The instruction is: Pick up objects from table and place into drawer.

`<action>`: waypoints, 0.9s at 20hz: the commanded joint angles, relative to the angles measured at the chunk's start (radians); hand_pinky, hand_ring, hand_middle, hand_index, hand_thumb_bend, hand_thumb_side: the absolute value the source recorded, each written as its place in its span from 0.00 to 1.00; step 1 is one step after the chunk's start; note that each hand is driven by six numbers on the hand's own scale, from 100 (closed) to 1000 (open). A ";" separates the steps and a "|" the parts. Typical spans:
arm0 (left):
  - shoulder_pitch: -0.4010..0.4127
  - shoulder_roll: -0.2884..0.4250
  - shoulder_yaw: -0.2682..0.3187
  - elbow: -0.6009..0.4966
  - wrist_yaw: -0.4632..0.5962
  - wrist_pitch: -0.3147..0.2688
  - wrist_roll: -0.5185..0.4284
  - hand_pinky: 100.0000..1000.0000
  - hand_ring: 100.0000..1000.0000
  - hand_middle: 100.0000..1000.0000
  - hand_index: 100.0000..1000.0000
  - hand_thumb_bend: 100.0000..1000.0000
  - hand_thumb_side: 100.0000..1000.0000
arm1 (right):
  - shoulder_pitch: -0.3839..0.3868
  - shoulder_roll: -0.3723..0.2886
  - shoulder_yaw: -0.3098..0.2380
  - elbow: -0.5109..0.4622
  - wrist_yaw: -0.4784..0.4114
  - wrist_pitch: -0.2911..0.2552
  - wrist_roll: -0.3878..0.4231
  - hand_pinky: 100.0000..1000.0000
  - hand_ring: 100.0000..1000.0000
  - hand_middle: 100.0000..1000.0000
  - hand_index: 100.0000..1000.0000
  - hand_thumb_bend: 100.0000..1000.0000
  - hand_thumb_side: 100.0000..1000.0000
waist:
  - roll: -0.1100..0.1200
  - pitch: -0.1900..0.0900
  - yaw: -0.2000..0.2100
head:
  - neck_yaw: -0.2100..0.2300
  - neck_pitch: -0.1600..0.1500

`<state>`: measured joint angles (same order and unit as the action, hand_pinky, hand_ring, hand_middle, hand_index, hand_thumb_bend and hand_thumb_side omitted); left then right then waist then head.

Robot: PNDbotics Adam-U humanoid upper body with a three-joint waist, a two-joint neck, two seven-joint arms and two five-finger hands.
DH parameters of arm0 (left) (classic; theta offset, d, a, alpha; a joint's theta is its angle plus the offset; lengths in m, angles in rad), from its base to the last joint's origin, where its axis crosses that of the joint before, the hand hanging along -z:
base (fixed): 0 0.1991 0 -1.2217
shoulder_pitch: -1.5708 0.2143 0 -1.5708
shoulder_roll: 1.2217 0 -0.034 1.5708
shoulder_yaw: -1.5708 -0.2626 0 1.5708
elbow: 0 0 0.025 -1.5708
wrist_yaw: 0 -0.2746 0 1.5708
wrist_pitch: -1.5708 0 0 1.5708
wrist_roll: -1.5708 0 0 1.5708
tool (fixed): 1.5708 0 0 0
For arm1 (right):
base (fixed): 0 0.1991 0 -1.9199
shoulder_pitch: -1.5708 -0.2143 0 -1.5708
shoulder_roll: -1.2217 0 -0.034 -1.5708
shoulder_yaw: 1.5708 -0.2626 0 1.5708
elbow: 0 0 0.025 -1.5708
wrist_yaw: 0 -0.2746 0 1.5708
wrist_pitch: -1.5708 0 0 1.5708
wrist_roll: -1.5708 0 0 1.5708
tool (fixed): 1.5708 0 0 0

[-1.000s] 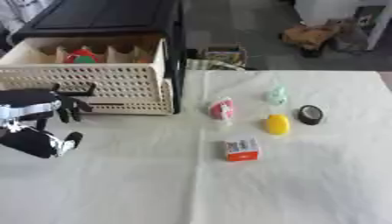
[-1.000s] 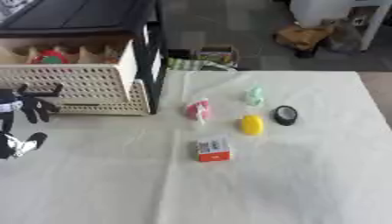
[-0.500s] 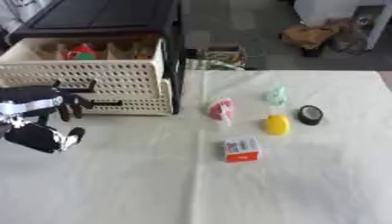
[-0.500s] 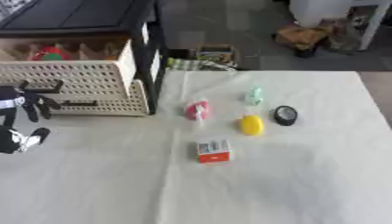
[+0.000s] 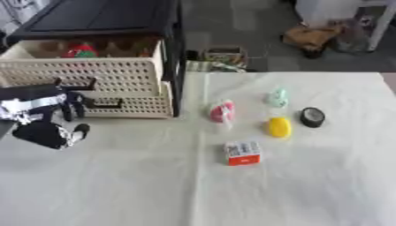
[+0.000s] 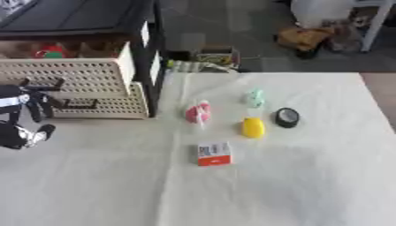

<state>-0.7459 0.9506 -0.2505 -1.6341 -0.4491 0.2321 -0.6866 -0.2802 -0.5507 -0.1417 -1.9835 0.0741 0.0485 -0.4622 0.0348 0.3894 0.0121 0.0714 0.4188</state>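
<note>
White-clothed tabletop [image 5: 294, 190] before a grey floor with clutter beyond. Five small objects grouped right of the drawer: pink packet [image 5: 222, 111], pale green piece [image 5: 276, 97], yellow oval [image 5: 278, 126], black round item [image 5: 312, 117], white-and-orange box [image 5: 242, 153]. Cream perforated drawer [image 5: 93, 75] pulled open from black cabinet [image 5: 100, 17], red item [image 5: 80, 51] inside; left hand [image 5: 43, 117] at drawer front, fingers open, holding nothing.

We see bare cloth [image 5: 116, 185] before the open drawer [image 5: 85, 75]; our left hand [image 5: 46, 128] stands at its front.

Both head-mounted views look obliquely across the white cloth-covered table [image 5: 309, 185] (near-identical framing), sharing the cream perforated plastic drawer [image 5: 93, 77] at its far-left corner.
</note>
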 commanded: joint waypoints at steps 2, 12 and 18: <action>-0.026 0.021 0.011 0.006 -0.002 0.005 0.019 0.33 0.62 0.62 0.86 0.01 0.34 | -0.005 -0.017 -0.015 -0.016 -0.001 0.000 -0.001 0.69 0.63 0.50 0.72 0.38 0.73 | 0.001 -0.016 -0.001 | 0.005 -0.018; -0.047 0.005 0.007 0.022 0.015 0.009 0.033 0.29 0.58 0.59 0.85 0.01 0.34 | -0.005 -0.015 -0.017 -0.016 0.000 0.001 -0.002 0.69 0.63 0.50 0.72 0.38 0.73 | 0.002 -0.014 -0.006 | 0.007 -0.023; -0.066 -0.006 0.006 0.031 0.032 0.022 0.045 0.29 0.57 0.58 0.86 0.00 0.35 | -0.005 -0.014 -0.017 -0.016 -0.001 0.001 -0.001 0.69 0.63 0.50 0.72 0.38 0.73 | 0.002 -0.014 -0.007 | 0.008 -0.028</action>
<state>-0.7928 0.9226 -0.2516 -1.5994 -0.4217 0.2515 -0.6482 -0.2802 -0.5499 -0.1472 -1.9835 0.0741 0.0489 -0.4621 0.0368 0.3947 0.0060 0.0765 0.4028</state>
